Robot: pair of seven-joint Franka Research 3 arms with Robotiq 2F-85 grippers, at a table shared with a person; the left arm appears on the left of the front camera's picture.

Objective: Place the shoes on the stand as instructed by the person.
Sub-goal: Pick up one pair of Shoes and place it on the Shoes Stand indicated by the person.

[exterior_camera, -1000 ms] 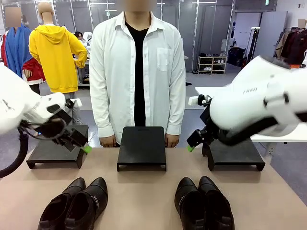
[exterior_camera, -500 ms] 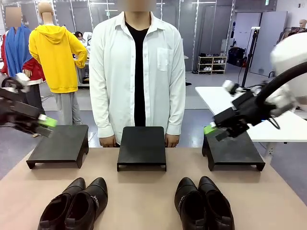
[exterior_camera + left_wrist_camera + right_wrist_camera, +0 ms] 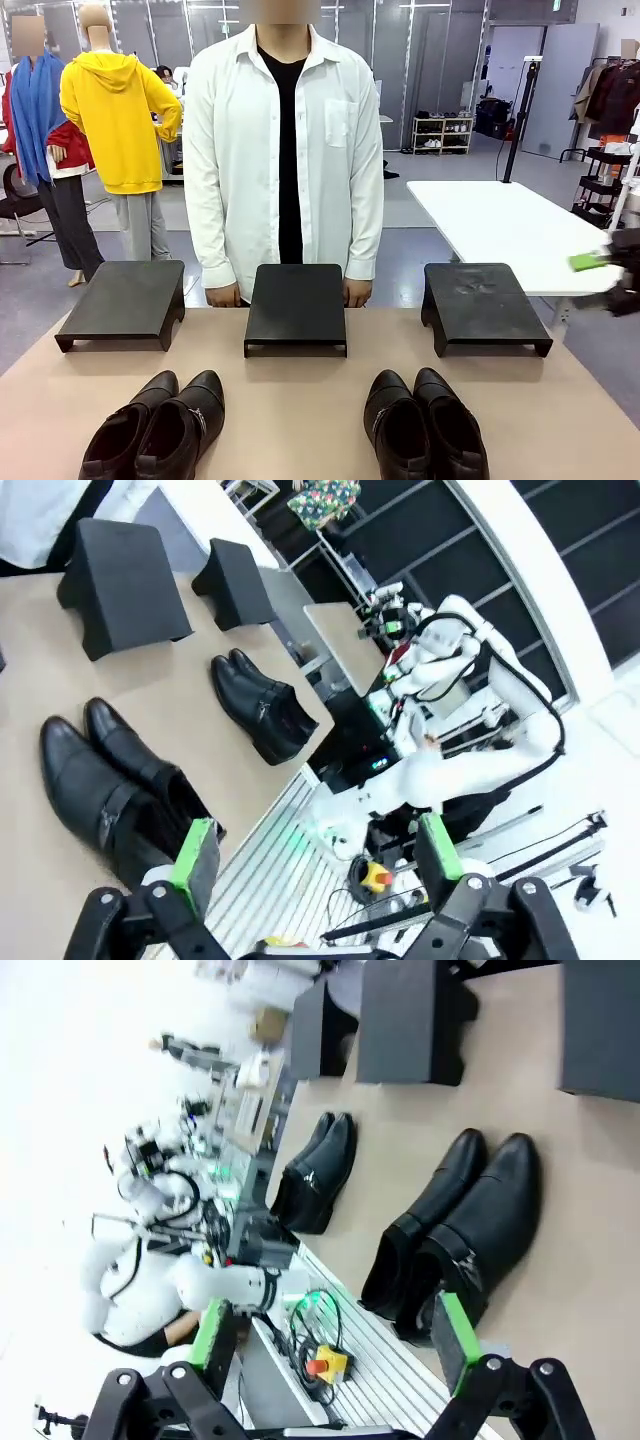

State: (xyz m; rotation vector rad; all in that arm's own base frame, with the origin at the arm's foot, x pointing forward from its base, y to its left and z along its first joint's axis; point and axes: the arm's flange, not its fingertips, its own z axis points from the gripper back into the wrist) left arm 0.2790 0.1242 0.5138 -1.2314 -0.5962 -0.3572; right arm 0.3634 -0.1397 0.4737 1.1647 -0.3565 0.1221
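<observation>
Waiting on the person (image 3: 285, 150); hands low at the far edge, no stand indicated. Spread wide and empty: left end effector (image 3: 315, 848), right end effector (image 3: 332, 1328). Left pair of shoes (image 3: 155, 425) and right pair (image 3: 425, 425) sit at the near bench (image 3: 300, 400) edge, three stands (image 3: 297, 305) beyond. Judgement: move only once a stand is pointed out, then grip one pair at the collars. No legible writing.

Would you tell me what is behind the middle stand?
The person stands directly behind the middle stand, a hand showing at each back corner; the stand covers their lower body.
</observation>
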